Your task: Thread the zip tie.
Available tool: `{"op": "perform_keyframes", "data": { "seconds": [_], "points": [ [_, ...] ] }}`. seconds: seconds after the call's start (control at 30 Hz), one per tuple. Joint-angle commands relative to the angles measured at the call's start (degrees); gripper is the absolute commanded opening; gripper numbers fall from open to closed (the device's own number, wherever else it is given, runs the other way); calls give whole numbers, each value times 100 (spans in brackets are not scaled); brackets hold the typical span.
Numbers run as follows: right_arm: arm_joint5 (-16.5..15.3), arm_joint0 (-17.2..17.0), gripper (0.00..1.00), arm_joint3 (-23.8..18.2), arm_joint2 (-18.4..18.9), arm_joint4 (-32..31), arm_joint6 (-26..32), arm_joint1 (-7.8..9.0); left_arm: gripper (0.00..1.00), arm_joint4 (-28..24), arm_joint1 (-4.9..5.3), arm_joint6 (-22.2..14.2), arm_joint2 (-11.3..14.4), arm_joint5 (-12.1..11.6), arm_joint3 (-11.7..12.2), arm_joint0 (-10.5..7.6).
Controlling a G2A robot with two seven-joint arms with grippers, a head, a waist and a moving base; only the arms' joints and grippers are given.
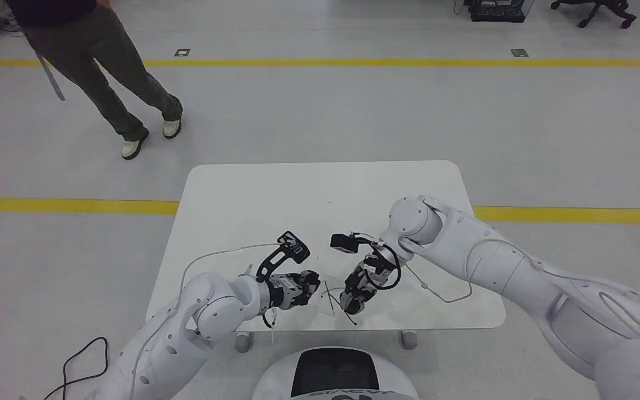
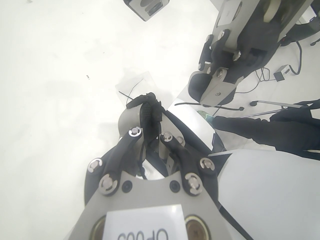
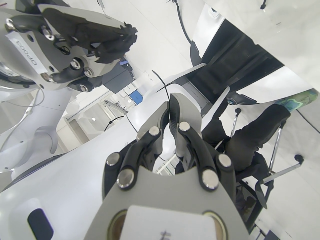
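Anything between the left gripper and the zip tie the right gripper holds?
Nothing visible. The right gripper is shut on the zip tie, whose free end sticks out toward the left gripper. The gap between them looks open in the right wrist view.

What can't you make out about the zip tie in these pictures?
Right wrist view: the right gripper, shut on the zip tie, hides the held stretch.
Left wrist view: the left gripper, shut, hides whether its black pads pinch a strand.
Top view: the tie is too thin to tell head, tail, or threading.
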Motion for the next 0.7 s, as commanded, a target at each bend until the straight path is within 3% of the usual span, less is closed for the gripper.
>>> {"op": "perform_keyframes", "data": {
  "seconds": [0.0,0.67],
  "points": [
    [12,-15,0,15,29,-31,21,-14,0,24,5,18,21,12,14,-10],
    [24,-122,0,267,222,-141,119,-176,0,173,76,122,141,-79,-37,-6]
  ]
}}
